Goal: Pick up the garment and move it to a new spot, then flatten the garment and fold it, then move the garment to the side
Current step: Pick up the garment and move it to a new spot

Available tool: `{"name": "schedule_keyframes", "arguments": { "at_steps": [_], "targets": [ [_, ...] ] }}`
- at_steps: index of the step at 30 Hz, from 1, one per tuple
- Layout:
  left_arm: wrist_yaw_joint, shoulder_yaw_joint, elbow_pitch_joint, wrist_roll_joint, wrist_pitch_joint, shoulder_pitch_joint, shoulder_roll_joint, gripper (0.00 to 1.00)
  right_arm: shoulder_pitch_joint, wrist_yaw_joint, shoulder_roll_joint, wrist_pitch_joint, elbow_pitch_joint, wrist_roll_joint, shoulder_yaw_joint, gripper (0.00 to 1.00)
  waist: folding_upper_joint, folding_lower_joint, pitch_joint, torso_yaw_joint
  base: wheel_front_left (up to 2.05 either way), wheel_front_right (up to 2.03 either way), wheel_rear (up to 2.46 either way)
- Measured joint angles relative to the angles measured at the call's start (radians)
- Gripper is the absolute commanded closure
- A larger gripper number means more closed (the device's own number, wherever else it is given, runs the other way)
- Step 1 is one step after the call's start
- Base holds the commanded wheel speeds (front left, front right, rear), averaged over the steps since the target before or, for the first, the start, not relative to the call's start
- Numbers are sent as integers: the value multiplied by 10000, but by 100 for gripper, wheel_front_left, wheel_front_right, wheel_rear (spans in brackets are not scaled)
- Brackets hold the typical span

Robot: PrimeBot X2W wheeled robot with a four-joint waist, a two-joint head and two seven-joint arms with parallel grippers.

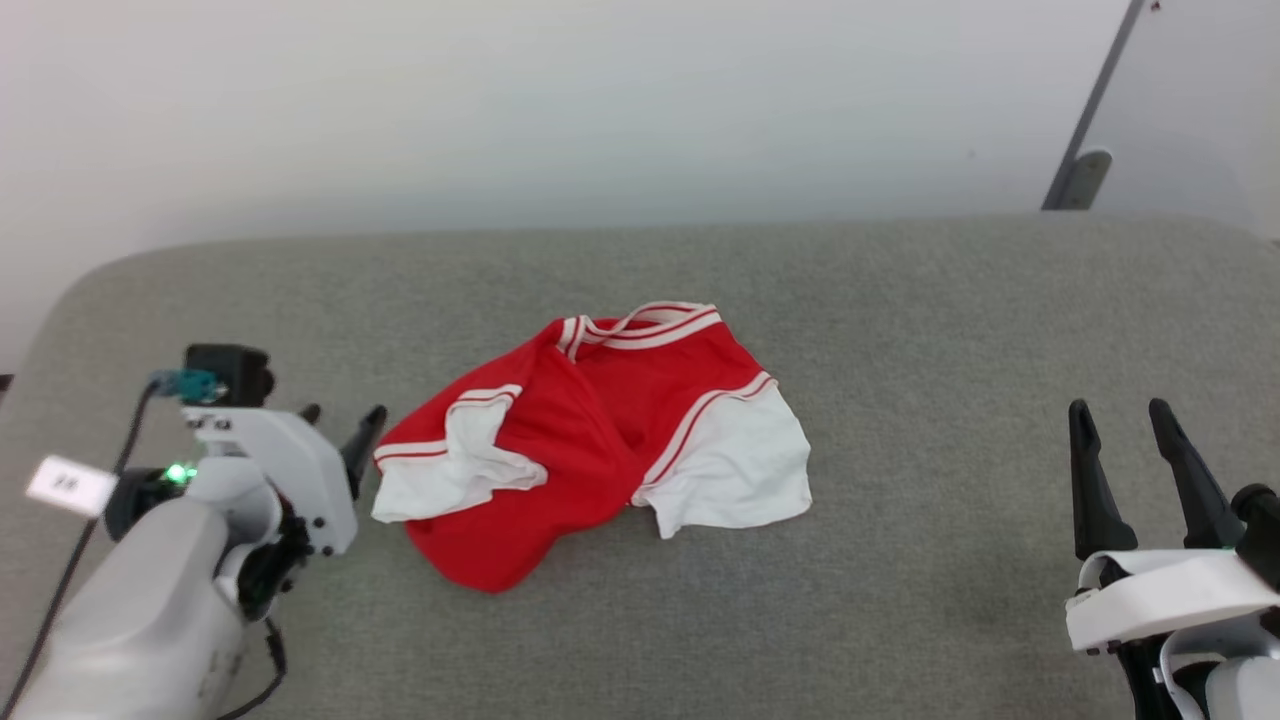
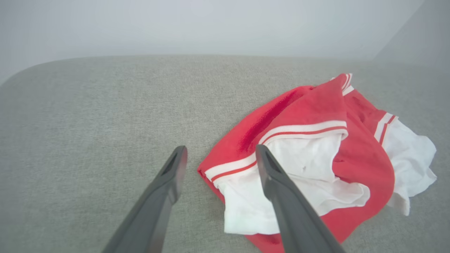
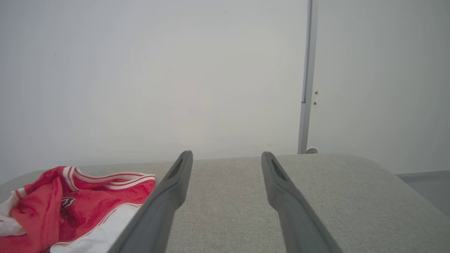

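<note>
Your shirt (image 1: 600, 420) lies crumpled near the middle of the grey tabletop (image 1: 950, 330). Its striped collar is toward the far edge, and a white sleeve shows on each side. The red body is bunched between the sleeves and spills toward the robot.

Your left pincer (image 1: 342, 420) sits just beside the shirt's left sleeve, its fingers spread with nothing pinched between them. In the left wrist view the left pincer (image 2: 220, 151) has one finger crossing in front of the white sleeve of the shirt (image 2: 358, 158) and the other over bare tabletop (image 2: 88, 123). Neither tip touches the cloth.

Your right pincer (image 1: 1120, 420) is well apart from the shirt at the right, also spread and empty. In the right wrist view the right pincer (image 3: 226, 156) points over bare tabletop (image 3: 351, 196), with the shirt (image 3: 88, 203) off at the lower left of that view.
</note>
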Motion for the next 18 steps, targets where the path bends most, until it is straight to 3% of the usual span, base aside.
{"name": "schedule_keyframes", "arguments": {
  "at_steps": [10,18],
  "targets": [
    [326,731,-1814,125,-2617,1638,1273,0,401,0,-245,-113,12,244,128,0,0,0,-535,502,0,0,0],
    [982,1381,-3356,-92,-3486,3320,1856,0,800,0,-334,-290,81,314,-19,0,0,0,-760,871,0,0,0]
  ]
}}
